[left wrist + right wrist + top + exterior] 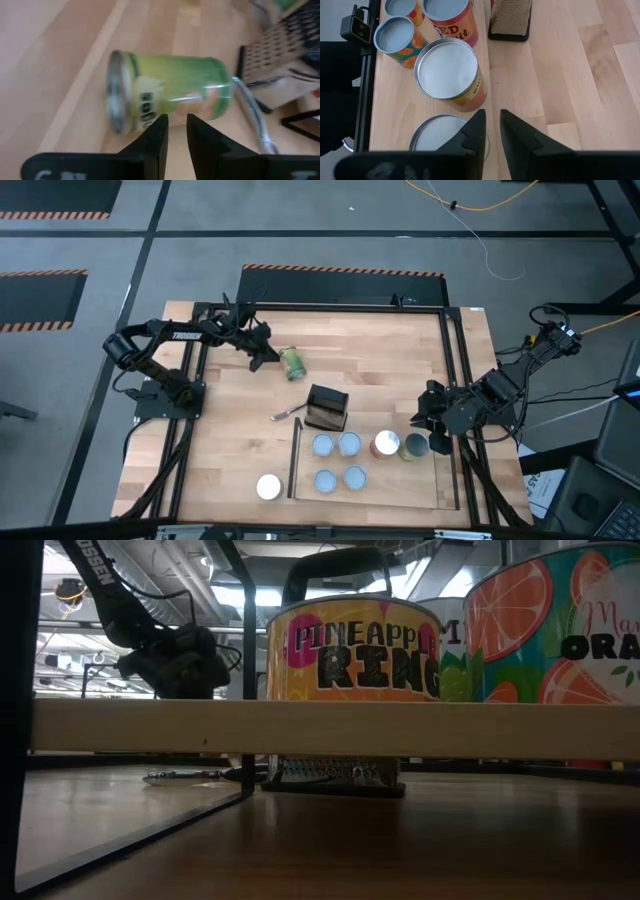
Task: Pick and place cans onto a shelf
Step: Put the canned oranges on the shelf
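Your green-labelled can (pixel 293 363) lies on its side on the bare wooden tabletop (pixel 380 360), well apart from the shelf (pixel 440 480); in the left wrist view it is a smooth cylinder (pixel 170 95) with a ridged silver end facing one way and a glossy green label wrapped around its length. The left gripper (pixel 262 358) sits just beside it, its two dark fingers (pixel 152 142) drawn to a narrow gap and closed on nothing. Near the can's far end you can see a thin metal utensil (pixel 286 414) lying flat, and next to that a black box grater (pixel 326 407) with a perforated steel face. On the light-wood shelf, edged by a thin black frame, four pale-blue-topped cans (pixel 338 461) stand in a tight square, with two more cans (pixel 399 446) just beside them toward the right side. One white-topped can (pixel 268 486) stands upright on the tabletop just outside the shelf's left rail. The right gripper (pixel 432 430) hovers near the shelf's right end, touching nothing; in its wrist view the fingers (pixel 475 135) leave only a slim gap above a round silver lid (pixel 447 67). The shelf has open wood along its front and right part, and the tabletop behind the lying can is clear up to the black frame.
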### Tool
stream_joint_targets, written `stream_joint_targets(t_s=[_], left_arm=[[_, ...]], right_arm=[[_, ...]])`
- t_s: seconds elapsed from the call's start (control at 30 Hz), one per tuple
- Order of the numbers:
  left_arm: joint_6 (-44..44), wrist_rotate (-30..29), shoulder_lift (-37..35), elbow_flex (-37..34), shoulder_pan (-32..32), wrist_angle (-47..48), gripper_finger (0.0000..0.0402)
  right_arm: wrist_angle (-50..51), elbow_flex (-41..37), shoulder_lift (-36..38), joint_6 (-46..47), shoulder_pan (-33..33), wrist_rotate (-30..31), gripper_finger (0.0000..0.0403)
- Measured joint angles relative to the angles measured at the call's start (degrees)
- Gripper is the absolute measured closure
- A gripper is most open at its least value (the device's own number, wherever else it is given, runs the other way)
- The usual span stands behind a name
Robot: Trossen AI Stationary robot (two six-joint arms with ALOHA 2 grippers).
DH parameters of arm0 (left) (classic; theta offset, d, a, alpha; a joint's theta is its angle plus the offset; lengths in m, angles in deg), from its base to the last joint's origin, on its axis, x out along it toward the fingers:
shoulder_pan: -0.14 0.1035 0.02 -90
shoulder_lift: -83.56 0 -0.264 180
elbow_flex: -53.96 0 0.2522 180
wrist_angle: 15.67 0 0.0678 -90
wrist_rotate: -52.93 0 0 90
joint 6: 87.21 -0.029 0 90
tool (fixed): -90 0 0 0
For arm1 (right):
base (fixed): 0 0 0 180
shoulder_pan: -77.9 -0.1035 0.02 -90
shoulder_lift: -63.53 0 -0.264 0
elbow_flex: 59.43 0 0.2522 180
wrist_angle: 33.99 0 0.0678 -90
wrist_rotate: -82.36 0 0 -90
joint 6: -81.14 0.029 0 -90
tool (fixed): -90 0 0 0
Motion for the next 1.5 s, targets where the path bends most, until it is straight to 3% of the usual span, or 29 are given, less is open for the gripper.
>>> stream_joint_targets(t_s=[0.23,0.4,0.77,1.07,1.5], left_arm=[[0.45,2.28,-0.74,0.00,-0.01,-1.78,0.0338],[4.31,1.85,-0.74,0.02,0.03,-8.22,0.0338],[7.88,-9.16,-0.79,0.02,-0.28,-11.89,0.0338],[7.88,-13.22,-0.79,0.02,-0.30,-11.78,0.0336],[7.90,-16.21,-0.79,0.02,-0.26,-11.74,0.0255]], right_arm=[[0.00,0.00,0.00,0.00,0.01,0.00,0.0341],[0.00,0.00,0.00,-0.06,0.01,0.02,0.0341],[0.00,0.00,0.00,-0.15,0.01,0.02,0.0341],[0.00,0.00,0.00,-0.17,-0.01,0.02,0.0341],[0.00,0.00,0.00,-0.17,-0.02,0.02,0.0341]])
